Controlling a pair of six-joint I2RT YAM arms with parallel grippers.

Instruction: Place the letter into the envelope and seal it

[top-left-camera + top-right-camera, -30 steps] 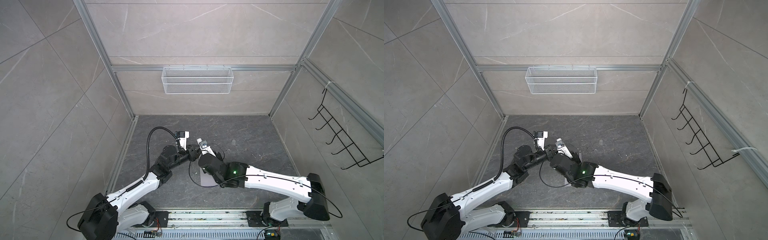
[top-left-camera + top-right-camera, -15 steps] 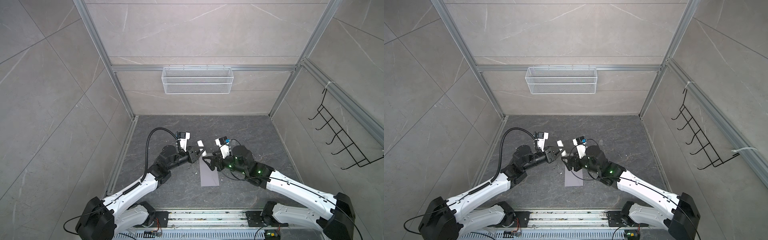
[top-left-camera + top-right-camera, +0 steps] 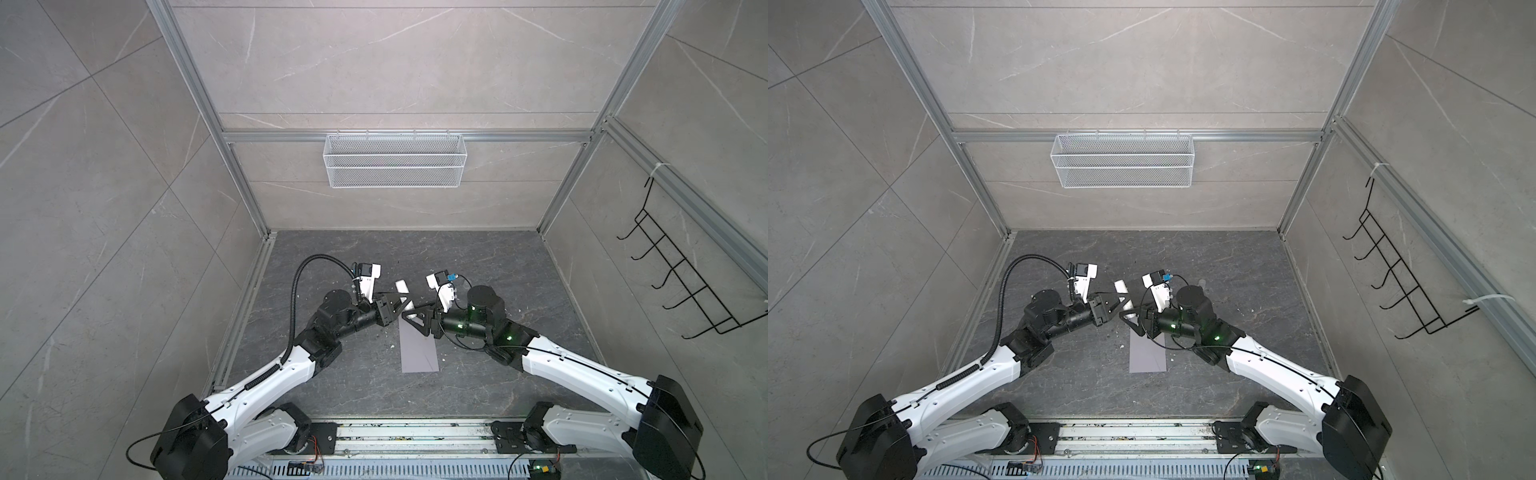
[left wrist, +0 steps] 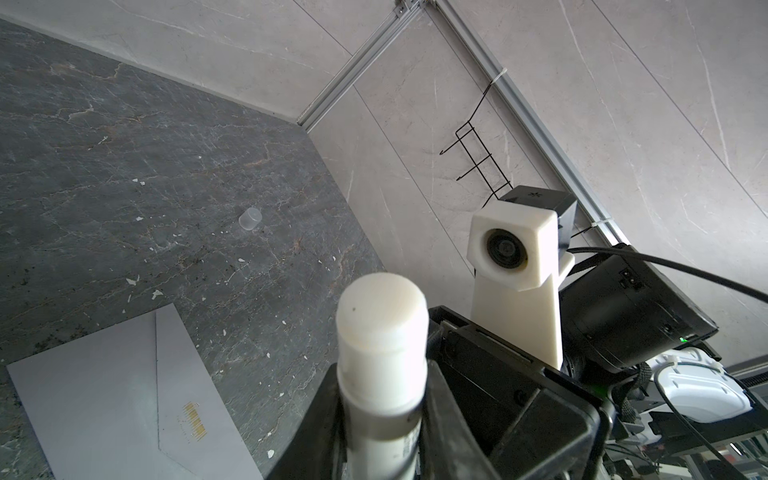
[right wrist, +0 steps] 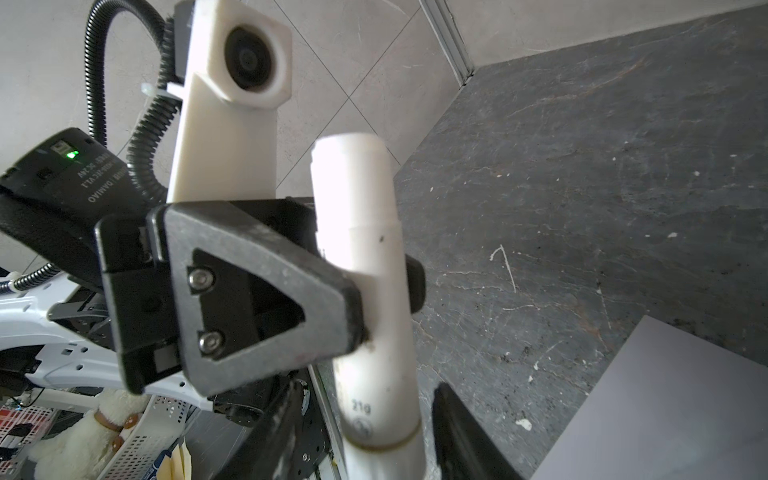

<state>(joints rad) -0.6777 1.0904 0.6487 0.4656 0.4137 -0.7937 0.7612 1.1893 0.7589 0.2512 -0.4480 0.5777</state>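
While flat, envelope below right gripper

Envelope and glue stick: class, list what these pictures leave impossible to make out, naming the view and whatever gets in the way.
Letter: in no view; the opaque envelope would hide it if inside.
Envelope's far end: both top views, under the right gripper.
Glue stick base: right wrist view, cut off by the picture edge, leaving the right gripper's grip unclear.
Orange mark print: left wrist view, too small.
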